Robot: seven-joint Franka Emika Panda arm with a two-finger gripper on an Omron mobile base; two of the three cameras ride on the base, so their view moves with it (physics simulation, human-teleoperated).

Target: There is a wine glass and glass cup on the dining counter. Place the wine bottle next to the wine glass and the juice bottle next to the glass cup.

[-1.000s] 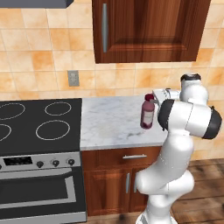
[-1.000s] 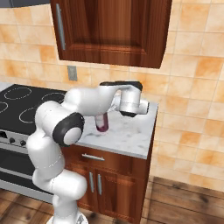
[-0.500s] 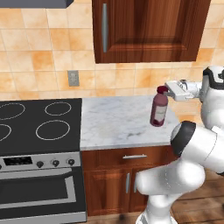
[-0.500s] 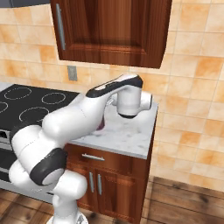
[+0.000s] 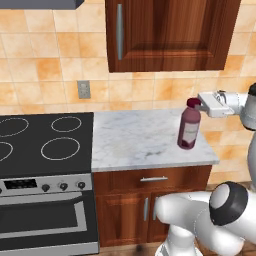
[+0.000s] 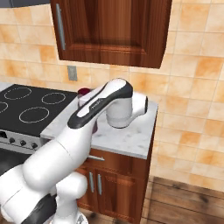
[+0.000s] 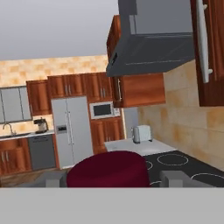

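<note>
Juice bottle (image 5: 190,125): upright, plump, dark maroon with a pale label, held in the air in front of the middle of the narrow marble worktop (image 5: 140,142). Its base hangs clear of the marble.

Gripper (image 5: 199,104) comes in sideways from the right at cap height, its tip against the bottle's red cap (image 5: 192,102). In the hand view the cap (image 7: 107,168) sits between the two grey fingertips (image 7: 177,179), one on each side and close to it. The fingers are clamped on it.

In the right base view the arm's forearm crosses in front and only a sliver of the bottle (image 6: 83,92) shows behind it.

Black cooktop (image 5: 42,145) sits left of the worktop, oven front below it. Wooden wall cabinet (image 5: 170,35) hangs above the worktop, and a wall outlet (image 5: 83,89) is on the tile backsplash. Hand view looks across the room: range hood (image 7: 153,48) up top, toaster (image 7: 141,133) and fridge (image 7: 72,131) far off.
</note>
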